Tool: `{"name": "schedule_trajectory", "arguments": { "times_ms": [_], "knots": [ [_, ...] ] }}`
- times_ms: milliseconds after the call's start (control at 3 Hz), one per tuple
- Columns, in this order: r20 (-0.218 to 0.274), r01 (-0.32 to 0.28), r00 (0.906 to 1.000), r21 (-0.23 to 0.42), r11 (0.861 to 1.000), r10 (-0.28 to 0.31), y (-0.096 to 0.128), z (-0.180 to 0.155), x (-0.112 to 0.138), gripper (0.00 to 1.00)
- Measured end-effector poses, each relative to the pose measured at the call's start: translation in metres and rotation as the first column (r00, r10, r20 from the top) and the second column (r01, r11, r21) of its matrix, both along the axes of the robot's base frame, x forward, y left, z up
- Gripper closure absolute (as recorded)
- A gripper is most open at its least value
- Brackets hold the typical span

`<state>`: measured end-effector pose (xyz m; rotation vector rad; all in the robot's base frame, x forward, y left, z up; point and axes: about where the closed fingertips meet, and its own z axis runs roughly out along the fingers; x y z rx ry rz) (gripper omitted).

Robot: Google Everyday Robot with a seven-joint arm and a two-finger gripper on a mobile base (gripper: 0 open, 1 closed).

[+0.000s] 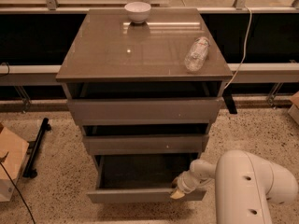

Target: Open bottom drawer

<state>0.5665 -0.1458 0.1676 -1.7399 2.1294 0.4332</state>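
Tool (178,190): it sits low on the near right, at the end of the white arm (254,188), and touches the top edge of the bottom drawer (140,196), toward the right end of its front. Whether it is wide, narrow or clamped on that edge, I cannot tell from where I stand.
Bottom drawer: it is the lowest of three in the grey desk (140,50). It stands out toward the near side more than the middle drawer (145,144) and the top drawer (145,110), and its dark inside shows.
Progress: I judge the opening mostly done; perhaps a little travel remains.
Handling: the front is flat, stiff and smooth, with no handle, so the upper lip seems the only good place to take hold. The drawer looks light and should slide straight toward the near side. A pull off to one side could jam it.
On top: a white bowl (138,11) stands at the far edge, and a clear bottle (196,54) lies at the right. A rough pull could make the bottle roll.
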Motion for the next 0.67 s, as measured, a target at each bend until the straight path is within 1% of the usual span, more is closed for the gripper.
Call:
{"name": "schedule_trajectory", "arguments": {
  "times_ms": [667],
  "knots": [
    [-0.004, 0.003, 1.0000, 0.001, 1.000, -0.003, 0.0000, 0.0000, -0.0016, 0.27]
  ]
}}
